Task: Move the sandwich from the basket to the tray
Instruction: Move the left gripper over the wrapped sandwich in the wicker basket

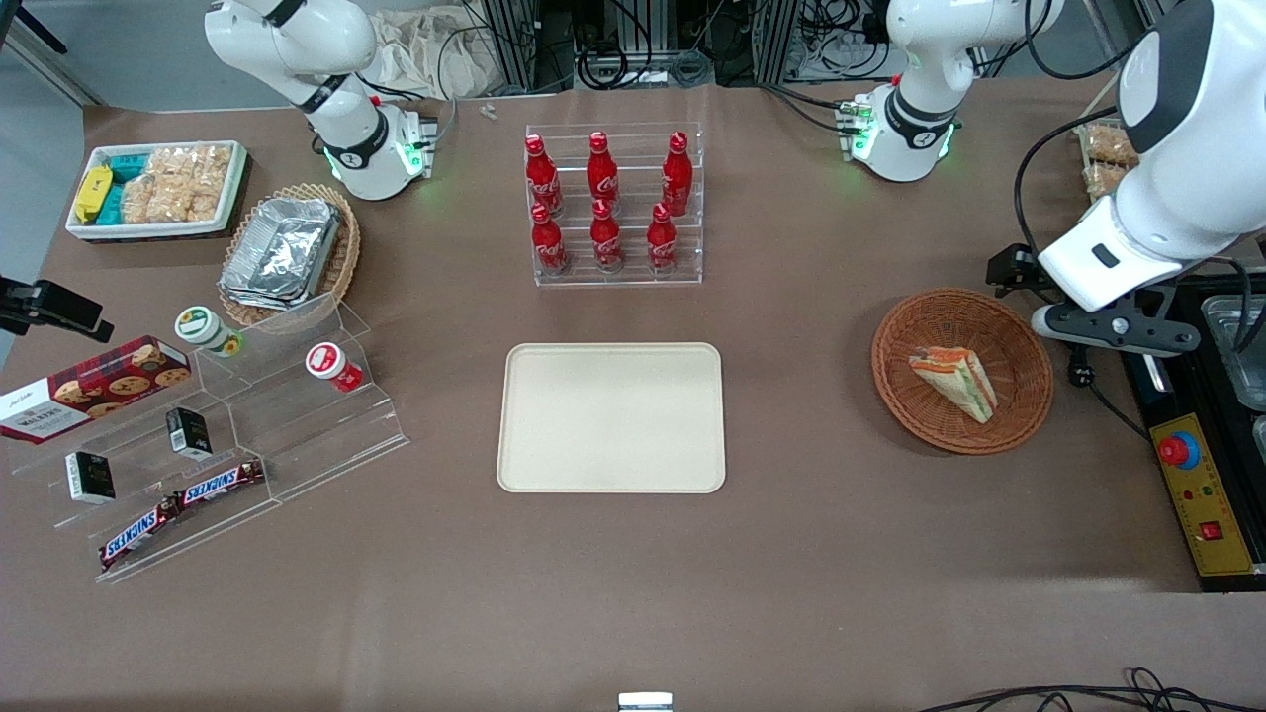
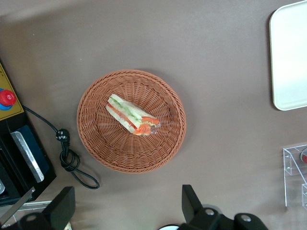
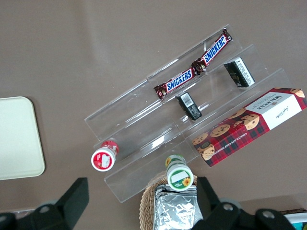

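The sandwich (image 1: 954, 381) (image 2: 132, 115), a clear-wrapped wedge with orange, red and green layers, lies in the round reddish-brown wicker basket (image 1: 910, 326) (image 2: 96, 139). The cream tray (image 1: 611, 417) (image 2: 290, 57) lies flat at the table's middle with nothing on it, toward the parked arm's end from the basket. My gripper (image 1: 1113, 331) (image 2: 127, 206) hovers high above the table beside the basket's rim, on the working arm's end. It is open, its fingers (image 2: 192, 201) spread wide with only bare table between them. It touches neither basket nor sandwich.
An acrylic rack of red cola bottles (image 1: 613, 208) stands farther from the front camera than the tray. A control box with a red button (image 1: 1197, 494) and a looped black cable (image 2: 72, 160) lie beside the basket. Stepped acrylic shelves with snacks (image 1: 227, 435) stand toward the parked arm's end.
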